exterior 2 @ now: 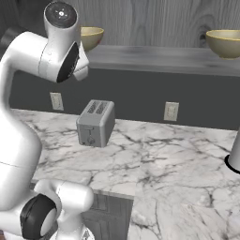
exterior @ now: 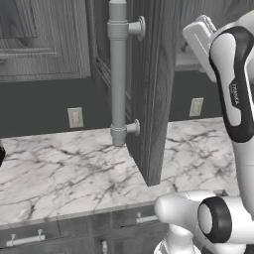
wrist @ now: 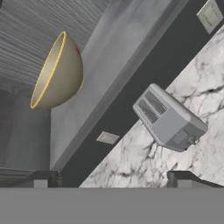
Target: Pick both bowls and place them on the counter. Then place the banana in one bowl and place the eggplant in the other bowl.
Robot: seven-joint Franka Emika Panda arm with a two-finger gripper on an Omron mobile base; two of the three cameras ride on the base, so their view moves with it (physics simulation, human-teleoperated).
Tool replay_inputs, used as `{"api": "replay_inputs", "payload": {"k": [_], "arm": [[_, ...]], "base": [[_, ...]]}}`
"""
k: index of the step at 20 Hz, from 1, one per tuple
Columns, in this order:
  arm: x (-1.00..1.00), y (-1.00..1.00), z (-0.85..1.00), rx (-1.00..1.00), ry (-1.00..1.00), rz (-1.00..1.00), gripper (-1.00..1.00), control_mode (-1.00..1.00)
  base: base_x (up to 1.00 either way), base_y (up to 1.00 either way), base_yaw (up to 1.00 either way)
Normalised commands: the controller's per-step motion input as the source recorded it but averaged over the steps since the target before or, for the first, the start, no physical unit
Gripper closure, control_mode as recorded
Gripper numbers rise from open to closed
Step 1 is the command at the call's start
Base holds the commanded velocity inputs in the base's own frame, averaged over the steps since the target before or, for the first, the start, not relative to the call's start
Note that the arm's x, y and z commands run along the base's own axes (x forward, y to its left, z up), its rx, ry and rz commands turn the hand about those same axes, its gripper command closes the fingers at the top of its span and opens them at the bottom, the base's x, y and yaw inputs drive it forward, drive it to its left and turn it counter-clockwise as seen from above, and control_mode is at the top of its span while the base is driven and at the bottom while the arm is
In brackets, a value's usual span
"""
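In the right base view, the near bowl (exterior 2: 91,36) sits on the open cabinet shelf (exterior 2: 154,58) just behind the raised arm, the toaster (exterior 2: 95,123) stands on the marble counter (exterior 2: 164,159) below, and the second bowl (exterior 2: 225,43) rests on the same shelf at far right. The gripper (wrist: 113,181) hangs wide open and empty. Neither bowl has reached the counter, so every step appears to remain.

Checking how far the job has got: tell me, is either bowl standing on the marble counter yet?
No: in the right base view both bowls sit on the cabinet shelf above the counter, which holds the toaster.
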Motion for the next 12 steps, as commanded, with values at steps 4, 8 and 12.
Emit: {"api": "replay_inputs", "payload": {"k": [4,8,12], "arm": [[0.45,0.26,0.00,0.00,0.00,0.01,-1.00,-1.00],[0.38,0.31,0.00,0.00,-0.03,0.00,-1.00,-1.00],[0.27,0.24,0.00,0.00,-0.06,0.00,-1.00,-1.00]], "base": [[0.00,0.00,0.00],[0.00,0.00,0.00],[0.00,0.00,0.00]]}}
